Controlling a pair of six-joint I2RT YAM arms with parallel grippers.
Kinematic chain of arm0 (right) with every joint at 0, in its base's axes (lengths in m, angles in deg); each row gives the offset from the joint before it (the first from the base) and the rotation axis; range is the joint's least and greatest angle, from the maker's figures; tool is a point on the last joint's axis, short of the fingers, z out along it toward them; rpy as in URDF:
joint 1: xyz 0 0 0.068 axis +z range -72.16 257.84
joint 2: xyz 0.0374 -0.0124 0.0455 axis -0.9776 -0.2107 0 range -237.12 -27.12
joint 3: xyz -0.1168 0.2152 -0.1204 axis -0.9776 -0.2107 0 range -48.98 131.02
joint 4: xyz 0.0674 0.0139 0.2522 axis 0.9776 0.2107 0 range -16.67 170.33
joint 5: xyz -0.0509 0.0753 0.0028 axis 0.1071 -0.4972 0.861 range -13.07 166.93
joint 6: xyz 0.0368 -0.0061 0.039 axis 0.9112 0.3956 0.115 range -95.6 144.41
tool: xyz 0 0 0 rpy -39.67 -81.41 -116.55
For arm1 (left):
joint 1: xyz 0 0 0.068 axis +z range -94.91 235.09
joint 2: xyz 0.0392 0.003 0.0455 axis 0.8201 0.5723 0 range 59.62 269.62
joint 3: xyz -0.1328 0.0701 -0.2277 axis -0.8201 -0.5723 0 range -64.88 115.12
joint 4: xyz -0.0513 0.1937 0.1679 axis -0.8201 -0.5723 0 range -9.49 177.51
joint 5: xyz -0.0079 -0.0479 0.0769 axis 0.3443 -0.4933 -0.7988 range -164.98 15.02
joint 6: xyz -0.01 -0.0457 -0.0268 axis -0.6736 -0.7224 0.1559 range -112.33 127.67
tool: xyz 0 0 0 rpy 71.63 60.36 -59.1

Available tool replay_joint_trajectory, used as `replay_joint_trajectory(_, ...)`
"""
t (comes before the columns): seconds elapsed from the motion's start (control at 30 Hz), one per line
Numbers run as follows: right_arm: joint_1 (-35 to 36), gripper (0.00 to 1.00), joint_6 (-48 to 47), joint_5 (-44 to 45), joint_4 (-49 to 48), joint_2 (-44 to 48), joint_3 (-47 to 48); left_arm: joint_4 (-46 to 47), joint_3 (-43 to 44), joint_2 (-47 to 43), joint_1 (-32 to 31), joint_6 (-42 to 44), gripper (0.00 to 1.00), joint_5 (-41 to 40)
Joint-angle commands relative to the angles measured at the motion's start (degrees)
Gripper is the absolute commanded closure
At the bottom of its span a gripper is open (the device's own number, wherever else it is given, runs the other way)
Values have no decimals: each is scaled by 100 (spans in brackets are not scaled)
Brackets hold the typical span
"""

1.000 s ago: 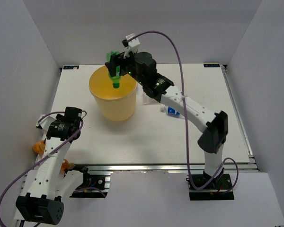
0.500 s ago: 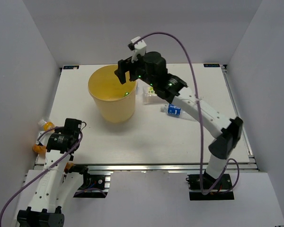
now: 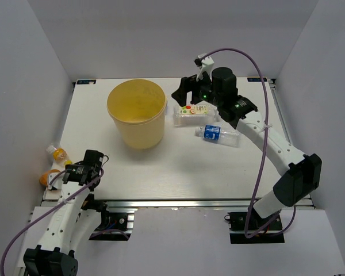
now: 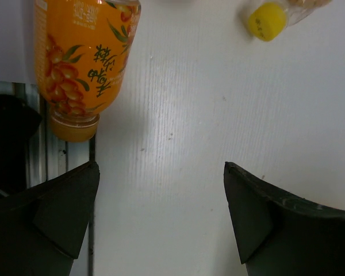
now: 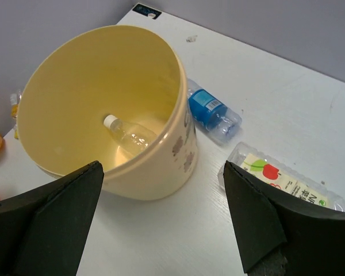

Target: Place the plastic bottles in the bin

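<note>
The yellow bin (image 3: pixel 136 118) stands left of centre and also shows in the right wrist view (image 5: pixel 178 144). A clear-looking bottle with a white cap (image 5: pixel 129 135) lies inside it. No green bottle shows. The blue-label bottle (image 3: pixel 218 134) (image 5: pixel 213 112) and the white-yellow-label bottle (image 3: pixel 192 113) (image 5: pixel 287 178) lie right of the bin. An orange bottle (image 3: pixel 46 178) (image 4: pixel 83 52) lies at the table's left edge. My right gripper (image 3: pixel 183 95) (image 5: pixel 164 218) is open and empty above the white-yellow-label bottle. My left gripper (image 3: pixel 67 173) (image 4: pixel 161 213) is open and empty beside the orange bottle.
A second small bottle with a yellow cap (image 3: pixel 57 153) (image 4: pixel 266 20) lies at the left edge by the orange one. White walls close the table's left, back and right. The aluminium rail (image 3: pixel 190 202) runs along the near edge.
My right gripper has swung right from over the bin, and the green thing it held is no longer in its jaws. My left arm has drawn back toward the near-left corner.
</note>
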Motion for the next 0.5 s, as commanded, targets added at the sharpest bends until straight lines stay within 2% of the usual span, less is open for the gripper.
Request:
replay_joint_trajectory(0.0, -313, 11, 364, -899, 29, -78, 1, -452, -199, -248, 20, -565, 2, -586)
replay_joint_trajectory(0.1, -358, 11, 303, -919, 170, -227, -8, -452, -304, -179, 20, -565, 2, -866)
replay_joint_trajectory(0.33, -349, 11, 268, -735, 302, -403, -35, -452, -155, 998, 81, -855, 2, -1324)
replay_joint_trajectory(0.47, -358, 11, 250, -533, 468, -491, 88, -452, -208, 1140, 273, -899, 2, -1544)
